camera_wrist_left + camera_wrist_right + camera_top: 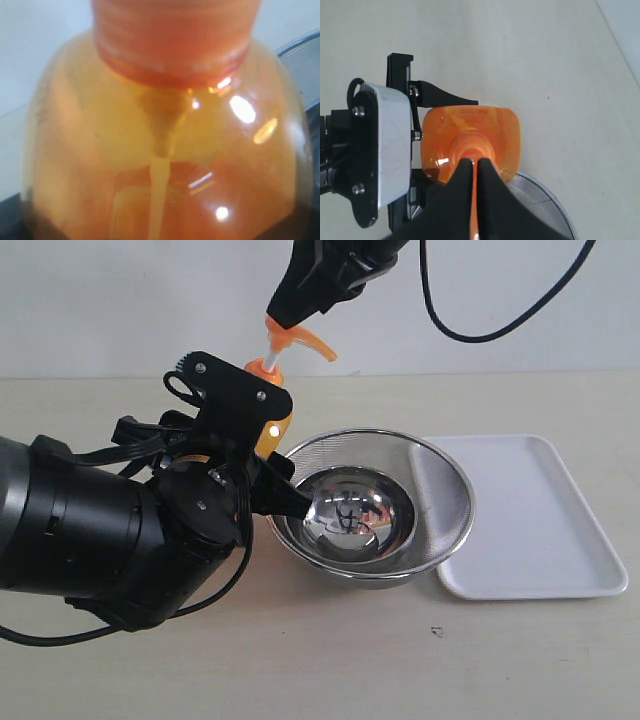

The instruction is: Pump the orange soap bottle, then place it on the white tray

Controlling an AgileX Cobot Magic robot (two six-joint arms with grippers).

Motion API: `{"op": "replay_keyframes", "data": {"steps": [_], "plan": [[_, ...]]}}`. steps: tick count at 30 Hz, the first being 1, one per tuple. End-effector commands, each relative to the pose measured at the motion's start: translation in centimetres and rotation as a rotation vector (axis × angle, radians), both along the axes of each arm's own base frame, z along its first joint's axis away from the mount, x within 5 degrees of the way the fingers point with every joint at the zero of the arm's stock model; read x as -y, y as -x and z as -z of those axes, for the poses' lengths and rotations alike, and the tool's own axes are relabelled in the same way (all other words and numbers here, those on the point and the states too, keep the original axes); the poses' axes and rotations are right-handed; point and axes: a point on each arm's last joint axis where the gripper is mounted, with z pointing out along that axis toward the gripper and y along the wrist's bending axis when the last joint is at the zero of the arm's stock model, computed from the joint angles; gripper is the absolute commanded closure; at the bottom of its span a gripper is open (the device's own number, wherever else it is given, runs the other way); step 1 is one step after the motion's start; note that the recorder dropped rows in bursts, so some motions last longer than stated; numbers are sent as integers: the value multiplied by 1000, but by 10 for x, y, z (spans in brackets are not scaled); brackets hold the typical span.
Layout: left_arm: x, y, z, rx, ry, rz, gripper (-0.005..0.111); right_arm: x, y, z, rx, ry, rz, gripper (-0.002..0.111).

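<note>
A plain white wall (120, 310) stands behind a pale beige surface (350, 660). Near the middle of the surface is a round steel mesh bowl (445, 502) with a smaller shiny steel bowl (360, 515) inside it. The white tray (540, 535) lies flat on the right, and the mesh bowl's right rim overlaps the tray's left edge.

The orange soap bottle (277, 430) is tilted, its top leaning right, just left of the mesh bowl, close to its far-left rim and apart from the tray. The bulky black left arm hides the bottle's base, so I cannot tell whether it rests on the surface. The left end effector (278, 468) is clamped around the bottle's body. In the right wrist view one black finger (445, 96) lies flat against the bottle's side, and in the left wrist view the translucent orange shoulder fills the picture.

The pump head (300, 340) sits raised on its white stem (265, 365), with its spout pointing right. The right end effector (278, 318) reaches down from the far side and its tips sit on top of the pump head. Its fingers (495, 190) are drawn together to a thin slit with orange showing through. They do not pinch the pump. A black cable (480, 335) hangs in a loop against the wall on the far right
</note>
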Motion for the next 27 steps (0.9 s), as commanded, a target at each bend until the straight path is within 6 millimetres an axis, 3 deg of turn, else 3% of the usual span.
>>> {"op": "replay_keyframes", "data": {"steps": [1, 13, 27], "plan": [[2, 0, -5, 17, 18, 6, 102, -1, 0, -4, 22, -16, -3, 108], [3, 1, -5, 10, 22, 13, 102, -1, 0, -3, 20, -15, -3, 108], [3, 1, -5, 11, 21, 15, 102, -7, -8, 18, -64, 22, -19, 108]]}}
